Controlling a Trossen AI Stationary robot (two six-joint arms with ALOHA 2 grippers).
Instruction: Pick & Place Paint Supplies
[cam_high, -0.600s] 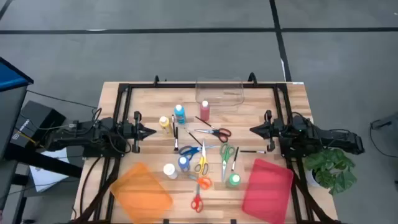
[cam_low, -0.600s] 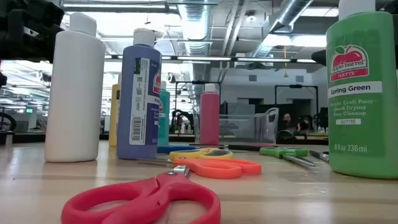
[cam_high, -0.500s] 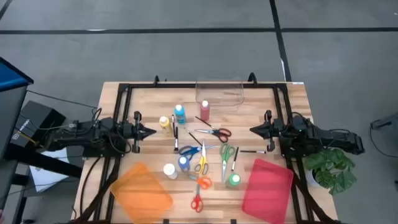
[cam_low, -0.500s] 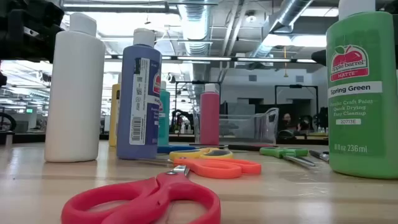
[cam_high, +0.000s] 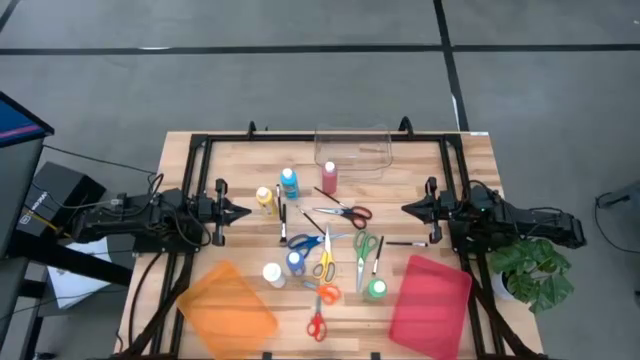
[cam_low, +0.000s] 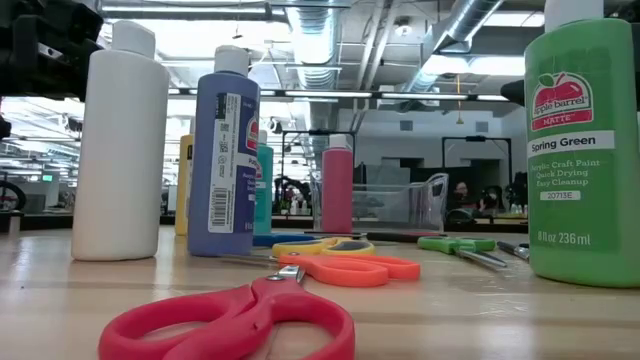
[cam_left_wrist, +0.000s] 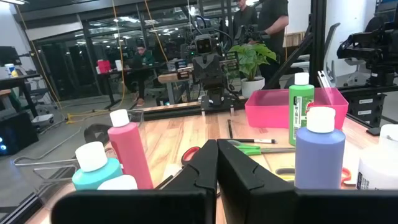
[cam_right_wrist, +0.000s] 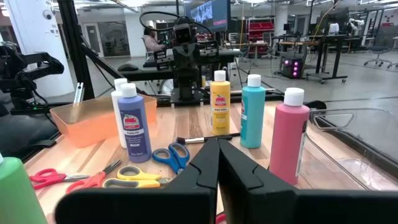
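Note:
Paint bottles stand upright mid-table: yellow (cam_high: 265, 198), teal (cam_high: 289, 182), pink (cam_high: 329, 179), white (cam_high: 272, 273), blue (cam_high: 295, 262) and green (cam_high: 377, 290). Among them lie several scissors flat on the wood, such as a red-handled pair (cam_high: 345, 212), an orange pair (cam_high: 325, 291) and a red pair (cam_high: 316, 325). A thin dark brush (cam_high: 283, 220) lies beside the yellow bottle. My left gripper (cam_high: 240, 212) waits shut at the left of the group. My right gripper (cam_high: 405, 209) waits shut at the right. Neither touches anything.
A clear bin (cam_high: 352, 147) stands at the far edge. An orange tray (cam_high: 228, 303) lies at the near left and a pink tray (cam_high: 431, 293) at the near right. A black frame (cam_high: 200, 150) borders the table. A potted plant (cam_high: 535, 270) stands off the right edge.

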